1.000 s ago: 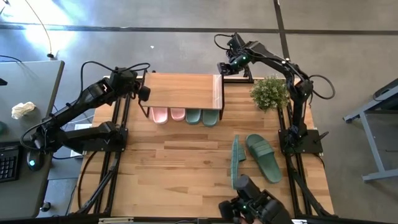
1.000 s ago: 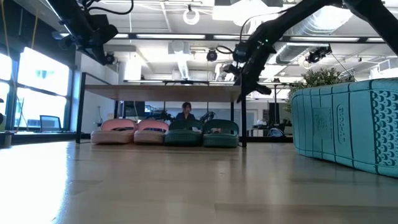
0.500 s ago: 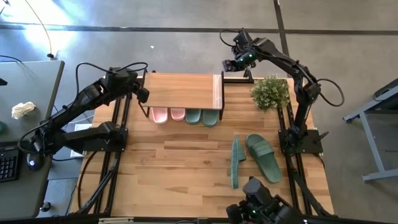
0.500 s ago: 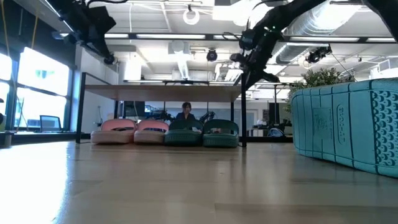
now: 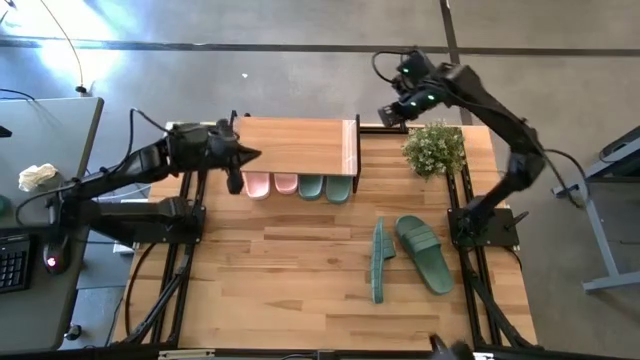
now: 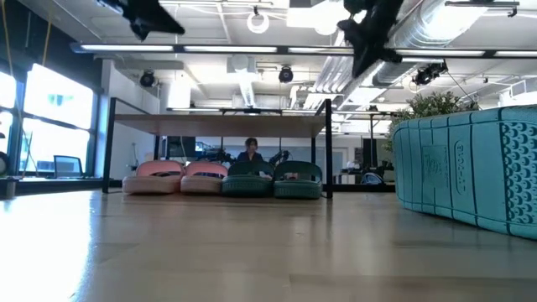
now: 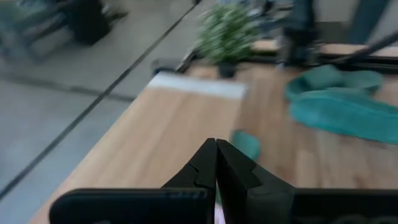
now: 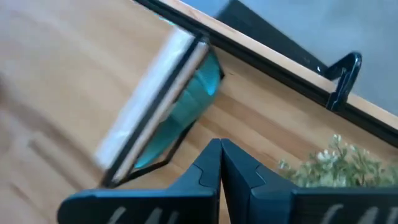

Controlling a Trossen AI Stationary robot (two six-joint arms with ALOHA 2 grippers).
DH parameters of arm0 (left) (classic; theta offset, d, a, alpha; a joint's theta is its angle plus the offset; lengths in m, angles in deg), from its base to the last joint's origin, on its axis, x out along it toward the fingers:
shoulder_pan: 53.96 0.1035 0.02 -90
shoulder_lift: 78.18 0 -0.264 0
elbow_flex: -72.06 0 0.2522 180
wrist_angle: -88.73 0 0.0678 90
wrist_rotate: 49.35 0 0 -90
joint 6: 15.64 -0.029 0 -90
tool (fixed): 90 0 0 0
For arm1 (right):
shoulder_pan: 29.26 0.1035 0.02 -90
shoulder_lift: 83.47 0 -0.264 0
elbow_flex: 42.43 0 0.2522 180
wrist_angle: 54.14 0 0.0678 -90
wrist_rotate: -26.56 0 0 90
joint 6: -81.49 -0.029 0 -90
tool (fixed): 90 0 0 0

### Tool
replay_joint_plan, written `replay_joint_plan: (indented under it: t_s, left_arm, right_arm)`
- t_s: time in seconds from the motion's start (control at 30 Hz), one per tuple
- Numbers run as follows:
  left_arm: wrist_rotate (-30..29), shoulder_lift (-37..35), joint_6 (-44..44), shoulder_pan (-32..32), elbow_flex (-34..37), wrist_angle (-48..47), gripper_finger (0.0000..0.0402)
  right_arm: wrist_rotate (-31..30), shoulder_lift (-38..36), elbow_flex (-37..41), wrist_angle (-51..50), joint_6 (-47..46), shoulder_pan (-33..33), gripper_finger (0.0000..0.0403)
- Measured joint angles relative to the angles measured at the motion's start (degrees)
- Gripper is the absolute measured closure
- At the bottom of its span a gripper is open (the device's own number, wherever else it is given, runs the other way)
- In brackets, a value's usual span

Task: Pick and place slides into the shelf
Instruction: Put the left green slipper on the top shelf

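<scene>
The shelf (image 5: 295, 145) stands at the table's far side. A light pink pair (image 5: 270, 185) and a dark green pair (image 5: 325, 187) stand under it on the table, toes sticking out. Two more green slides lie near the right edge, one on its side (image 5: 378, 260) and one flat (image 5: 424, 253). My left gripper (image 5: 250, 155) is shut and empty, high over the shelf's left end; its shut fingers show in the left wrist view (image 7: 216, 165). My right gripper (image 5: 385, 112) is shut and empty, high beyond the shelf's far right corner; it also shows in the right wrist view (image 8: 221, 163).
A potted plant (image 5: 435, 148) stands at the far right, between the shelf and the table's right edge. In the low view the nearest green slide (image 6: 470, 168) fills the right side. A grey desk (image 5: 40, 200) with a keyboard stands left of the table.
Both grippers have risen well above the shelf. My left gripper has swung from the shelf's left side to over its left end and tipped toward the table's right. My right gripper has gone toward the table's right edge, away from the shelf's far right corner.
</scene>
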State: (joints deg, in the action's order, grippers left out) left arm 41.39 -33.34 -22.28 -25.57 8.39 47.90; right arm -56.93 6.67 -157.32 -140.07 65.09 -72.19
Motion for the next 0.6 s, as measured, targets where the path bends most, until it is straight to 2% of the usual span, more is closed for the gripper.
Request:
replay_joint_plan:
  t_s: [0.13,0.27,0.4,0.5,0.6]
  left_arm:
    - [-5.8,0.4,-0.4,-10.0,0.0,3.1,0.0402]
    - [-15.1,2.3,-0.6,-19.6,0.0,5.1,0.0402]
    - [-23.5,6.3,-0.6,-26.7,0.0,7.2,0.0402]
    - [-26.7,9.8,-0.7,-30.2,0.0,8.9,0.0402]
    - [-27.3,13.2,-0.6,-32.6,0.0,10.6,0.0402]
  right_arm:
    - [-0.1,-7.6,0.0,-0.3,-2.2,5.1,0.0403]
    - [-3.6,-13.9,0.0,-0.8,-6.0,12.0,0.0403]
    - [-7.6,-18.4,0.0,-3.9,-10.5,19.7,0.0403]
    - [-11.7,-20.3,0.0,-7.1,-14.5,25.6,0.0403]
    - [-15.6,-21.7,1.3,-9.0,-19.2,31.6,0.0403]
